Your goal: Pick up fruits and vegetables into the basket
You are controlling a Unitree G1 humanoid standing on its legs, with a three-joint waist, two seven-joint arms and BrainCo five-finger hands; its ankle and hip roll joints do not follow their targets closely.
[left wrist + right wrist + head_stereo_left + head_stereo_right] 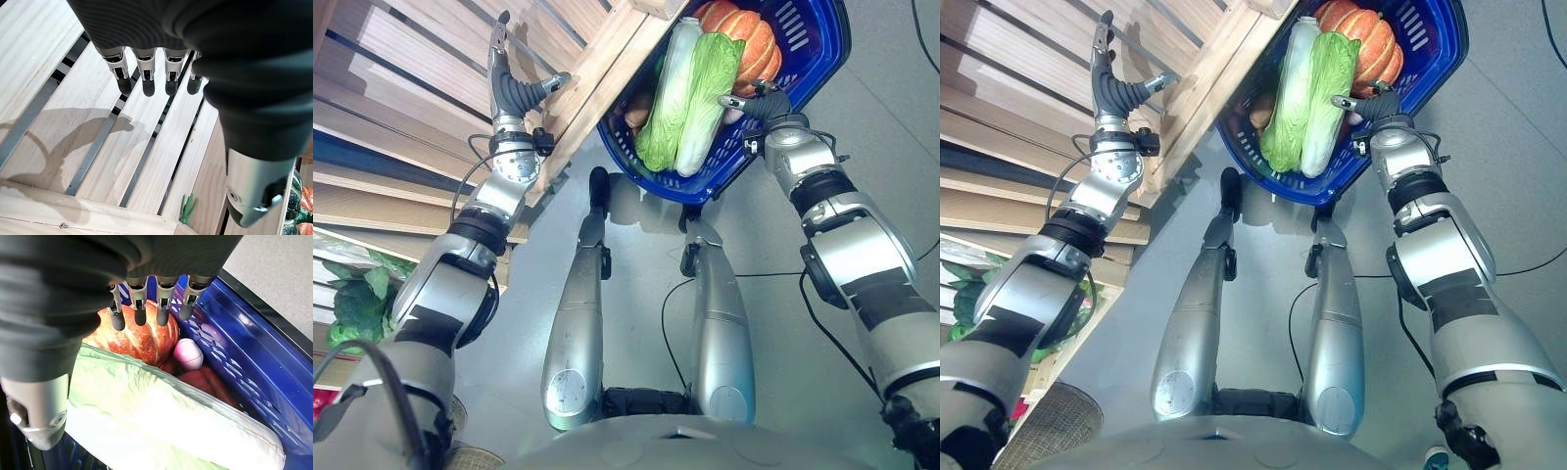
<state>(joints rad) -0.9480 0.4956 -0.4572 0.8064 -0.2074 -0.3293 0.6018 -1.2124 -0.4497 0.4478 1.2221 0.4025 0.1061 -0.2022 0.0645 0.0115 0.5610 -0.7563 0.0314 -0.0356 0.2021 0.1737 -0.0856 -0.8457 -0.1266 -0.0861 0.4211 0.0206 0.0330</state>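
Hands (514,88) (759,103) both open, right over basket (822,49), holding nothing.

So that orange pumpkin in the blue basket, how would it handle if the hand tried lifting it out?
The pumpkin looks round and ribbed, so probably stiff, fairly heavy and apt to roll. Its glossy skin may be slippery. A cabbage lies partly over it, likely hindering a lift.

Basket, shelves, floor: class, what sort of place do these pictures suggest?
Probably a mock grocery shop: a blue basket holding cabbage and a pumpkin, beside slatted wooden shelves with more greens.
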